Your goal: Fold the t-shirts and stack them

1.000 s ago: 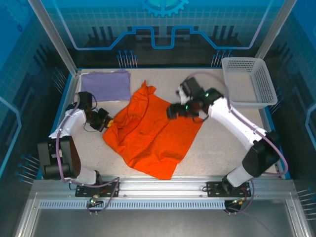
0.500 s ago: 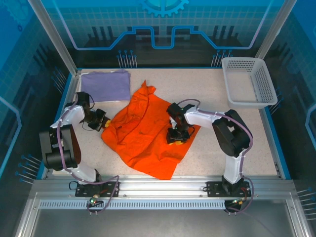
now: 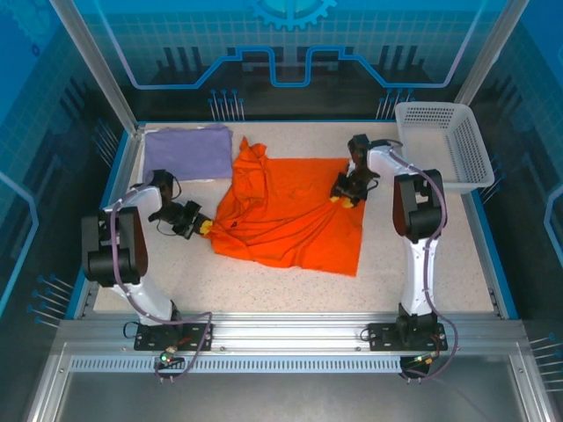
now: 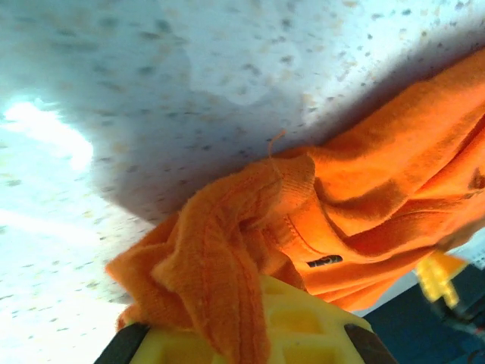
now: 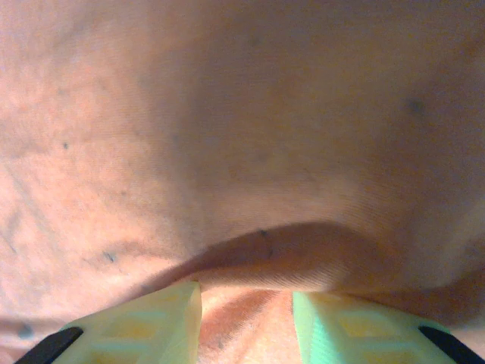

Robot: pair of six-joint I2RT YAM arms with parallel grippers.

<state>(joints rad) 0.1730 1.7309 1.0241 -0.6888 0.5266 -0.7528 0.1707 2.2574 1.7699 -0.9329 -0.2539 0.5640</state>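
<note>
Tabletop (image 3: 413, 237): 1 orange tee (image 3: 290, 220), 1 lavender tee (image 3: 187, 151).

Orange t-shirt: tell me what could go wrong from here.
1. The left pincer is shut on a bunched wad of the orange t-shirt; pulling may leave that side twisted.
2. The right pincer is part-open on the cloth, which might slip out.
3. The shirt's crumpled far-left part lies close to the lavender t-shirt; dragging could disturb it.
</note>
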